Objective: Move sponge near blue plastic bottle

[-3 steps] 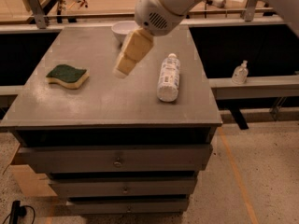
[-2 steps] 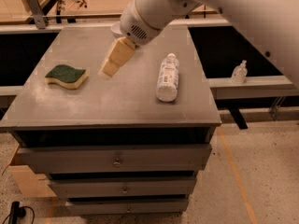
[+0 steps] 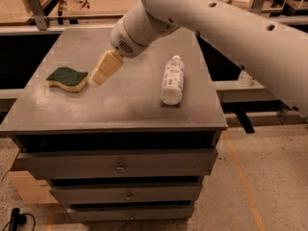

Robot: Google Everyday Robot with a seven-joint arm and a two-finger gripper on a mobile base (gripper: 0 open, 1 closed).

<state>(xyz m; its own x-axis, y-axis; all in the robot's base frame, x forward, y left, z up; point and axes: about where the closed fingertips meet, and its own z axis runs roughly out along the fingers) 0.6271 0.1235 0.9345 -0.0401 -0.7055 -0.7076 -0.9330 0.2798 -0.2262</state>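
So, sponge point(image 3: 67, 77) lies flat, green side up, on the left part of the grey surface point(image 3: 120, 105), near its left edge. Blue plastic bottle point(image 3: 173, 81) lies on its side on the right part, white cap pointing toward the far edge, base toward the front. Sponge and bottle are well apart. The gripper point(image 3: 98, 76) hangs tilted down to the left between them, tan tip just beside the sponge's right end; can't tell if it touches. Whether the gripper is open or closed I cannot tell from where I stand; it reads as one tan wedge. The white arm point(image 3: 216, 23) comes in from the upper right, passing above the bottle. Drawers point(image 3: 120, 166) sit below the surface. A small clear bottle point(image 3: 244, 78) stands on a ledge off to the right.
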